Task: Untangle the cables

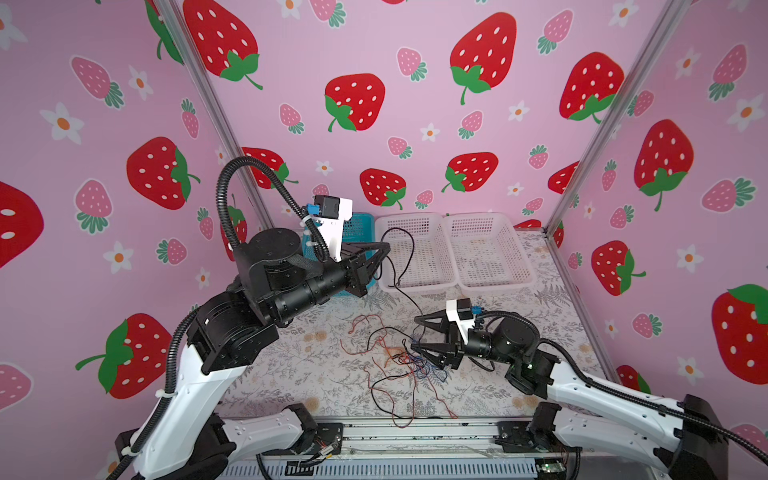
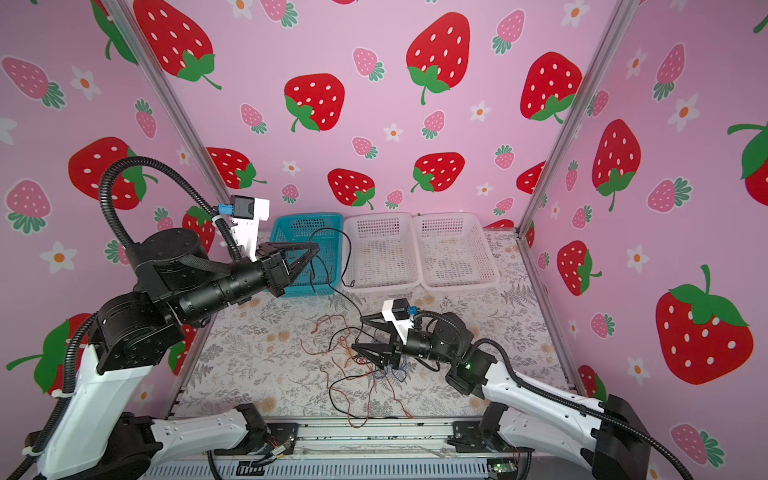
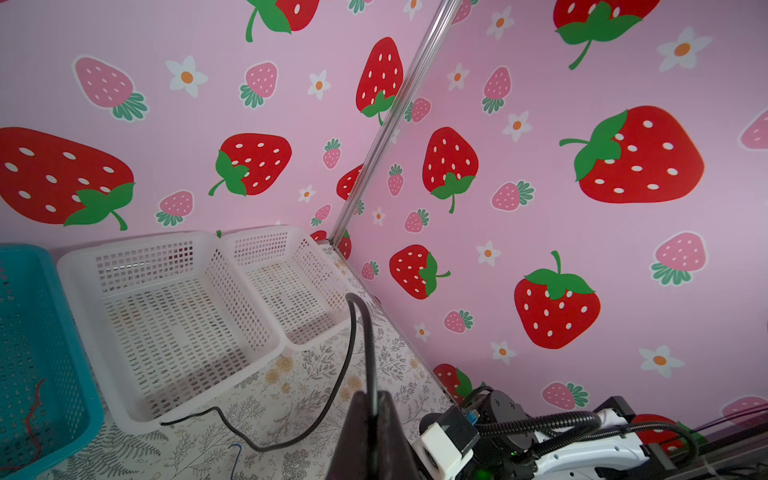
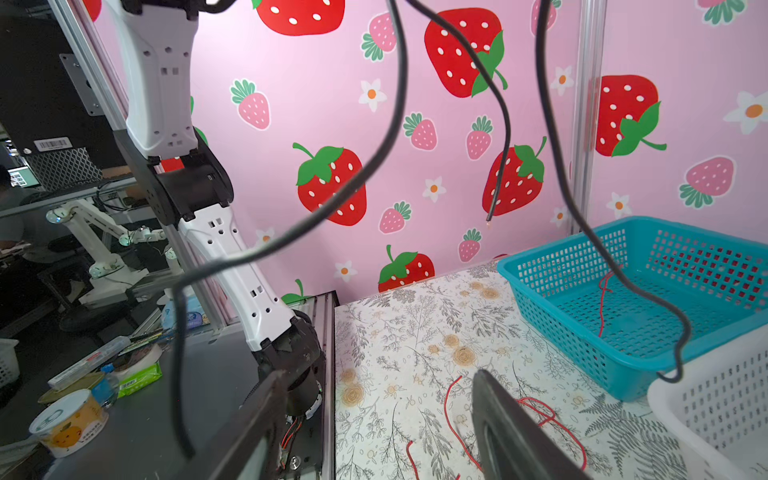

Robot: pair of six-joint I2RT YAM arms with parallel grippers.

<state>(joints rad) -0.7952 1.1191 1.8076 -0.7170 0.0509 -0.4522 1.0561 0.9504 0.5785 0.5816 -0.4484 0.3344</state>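
On the mat [image 1: 291, 365], red, black and blue cables [image 1: 405, 359] lie in a loose tangle near the front edge. The right gripper [image 1: 415, 332] is held level, well above the table, with its jaws apart. A strand of the black cable [image 3: 352, 332] runs down between them, and whether it touches them cannot be told. The left gripper [image 1: 386, 247] is up beside the white basket [image 2: 378, 218], pinched together on the black cable, which loops above it and drops to the tangle. A red cable [image 4: 602, 307] lies in the blue basket [image 2: 307, 218].
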